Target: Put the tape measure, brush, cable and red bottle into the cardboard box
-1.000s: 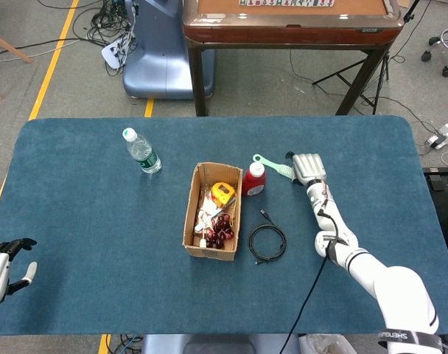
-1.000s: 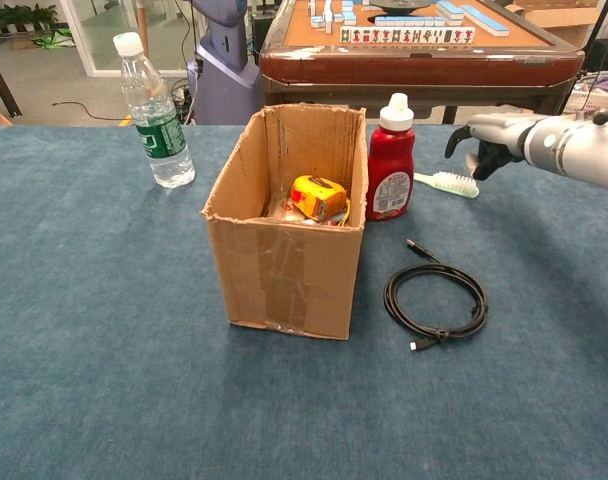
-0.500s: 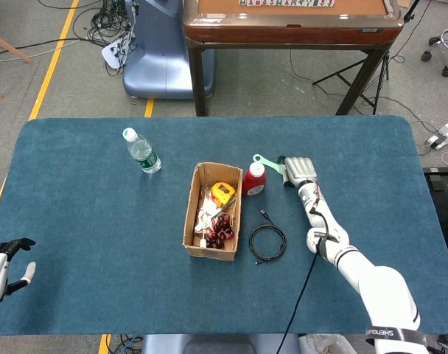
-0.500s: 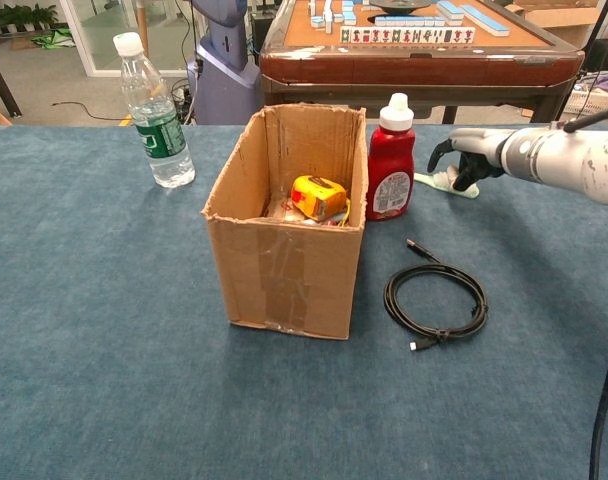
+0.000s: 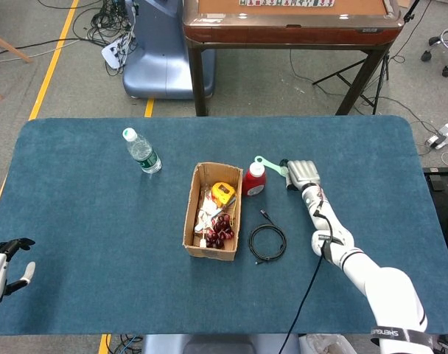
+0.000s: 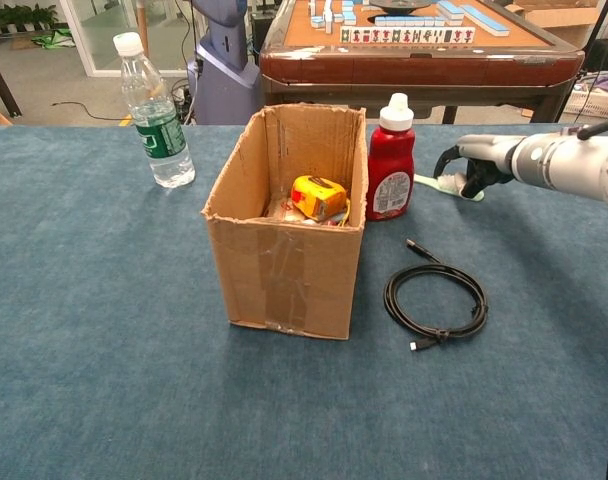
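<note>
The cardboard box stands mid-table with the yellow tape measure inside, along with some red and white items. The red bottle stands upright just right of the box. The mint-green brush lies on the cloth behind it. My right hand has its fingers curled around the brush head. The black cable lies coiled right of the box. My left hand hovers at the table's near left corner, its fingers apart and holding nothing.
A clear water bottle stands upright left of the box at the back. A wooden mahjong table and a blue machine base stand beyond the far edge.
My right hand moved left onto the brush head. The brush still lies on the cloth. The left hand has not moved.
</note>
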Robot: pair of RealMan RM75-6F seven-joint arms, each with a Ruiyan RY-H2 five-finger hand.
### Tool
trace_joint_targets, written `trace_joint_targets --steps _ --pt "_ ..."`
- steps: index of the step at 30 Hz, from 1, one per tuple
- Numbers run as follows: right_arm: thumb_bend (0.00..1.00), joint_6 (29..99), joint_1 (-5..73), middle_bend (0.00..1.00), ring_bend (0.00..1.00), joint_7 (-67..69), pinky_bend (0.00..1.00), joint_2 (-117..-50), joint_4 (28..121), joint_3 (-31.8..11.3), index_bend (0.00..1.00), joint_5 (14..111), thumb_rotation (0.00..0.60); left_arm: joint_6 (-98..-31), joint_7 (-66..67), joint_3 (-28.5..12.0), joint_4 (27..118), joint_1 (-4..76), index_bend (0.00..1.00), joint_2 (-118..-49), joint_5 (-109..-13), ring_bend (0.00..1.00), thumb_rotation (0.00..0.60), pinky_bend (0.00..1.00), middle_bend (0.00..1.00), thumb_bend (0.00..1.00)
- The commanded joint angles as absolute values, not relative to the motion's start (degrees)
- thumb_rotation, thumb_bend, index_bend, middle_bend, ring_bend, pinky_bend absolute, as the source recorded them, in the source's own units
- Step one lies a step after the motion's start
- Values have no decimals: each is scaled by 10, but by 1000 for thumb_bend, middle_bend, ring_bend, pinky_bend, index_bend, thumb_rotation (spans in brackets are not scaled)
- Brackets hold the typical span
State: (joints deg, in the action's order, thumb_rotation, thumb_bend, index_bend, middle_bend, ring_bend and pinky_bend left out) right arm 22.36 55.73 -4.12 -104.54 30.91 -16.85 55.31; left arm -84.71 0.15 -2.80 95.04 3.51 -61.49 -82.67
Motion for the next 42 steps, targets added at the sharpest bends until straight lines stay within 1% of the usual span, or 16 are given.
trace_joint_targets --steps 1,12,22,25,29,35,42 --pt "975 234 542 1000 1000 -38 1000 -1027 339 -164 249 558 600 -847 3 -28 950 35 345 -615 -826 351 600 550 408 354" --pt "975 254 504 1000 1000 -51 1000 -968 443 -136 249 567 600 -844 8 -28 950 36 345 -616 -824 351 600 550 407 354" --pt "974 292 476 1000 1000 -71 1000 -919 538 -107 249 581 600 -844 10 -27 951 36 345 -617 -824 351 600 550 407 354" --pt "975 316 472 1000 1000 -73 1000 -916 548 -110 249 582 600 -843 12 -26 951 36 345 -617 -825 351 600 550 408 354" --pt "975 326 475 1000 1000 -71 1000 -912 557 -116 249 581 600 -843 13 -27 952 36 345 -617 -824 351 600 550 408 354" --pt "975 326 481 1000 1000 -70 1000 -912 565 -118 249 581 600 -842 12 -27 951 36 345 -617 -823 351 600 550 408 354" --pt "975 319 482 1000 1000 -75 1000 -915 564 -107 249 577 600 -844 10 -27 952 35 345 -616 -824 351 600 550 408 354"
